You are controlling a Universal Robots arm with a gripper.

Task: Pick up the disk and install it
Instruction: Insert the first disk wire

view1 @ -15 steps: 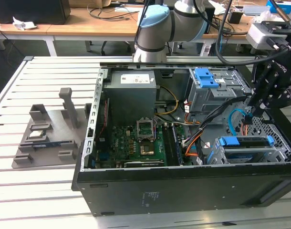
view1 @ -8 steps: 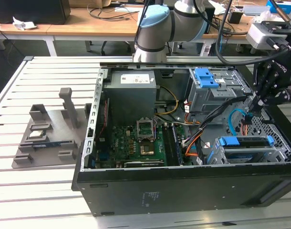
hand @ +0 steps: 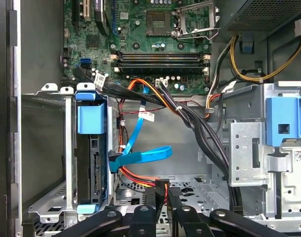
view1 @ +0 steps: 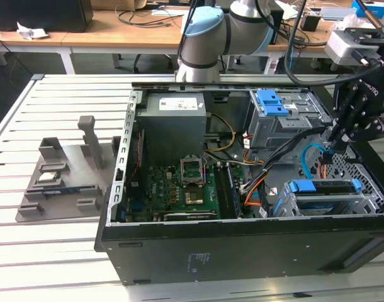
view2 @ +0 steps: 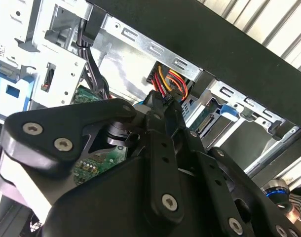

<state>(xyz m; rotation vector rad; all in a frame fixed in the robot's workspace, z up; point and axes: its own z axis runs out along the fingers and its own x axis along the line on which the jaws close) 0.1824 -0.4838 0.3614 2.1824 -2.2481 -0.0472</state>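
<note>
The disk (view1: 325, 188) sits on edge in the lower drive cage near the case's front corner, on the exterior view's right. Its blue carrier frame (hand: 91, 118) shows along its edges. My gripper (view1: 330, 150) hangs inside the case just behind that cage. In both wrist views its black fingers (hand: 151, 198) are closed on a black cable connector (view2: 166, 97) with red, orange and yellow wires. The connector (hand: 161, 189) is held beside the cage, apart from the disk's (hand: 89, 168) back face. A blue flat cable (hand: 140, 155) runs to the disk's side.
The open black computer case (view1: 242, 242) lies on a slatted white table. Inside are the green motherboard (view1: 179, 189), grey power supply (view1: 175, 123) and an upper grey drive cage with a blue latch (view1: 272, 102). A grey fixture (view1: 60, 179) stands at the exterior view's left.
</note>
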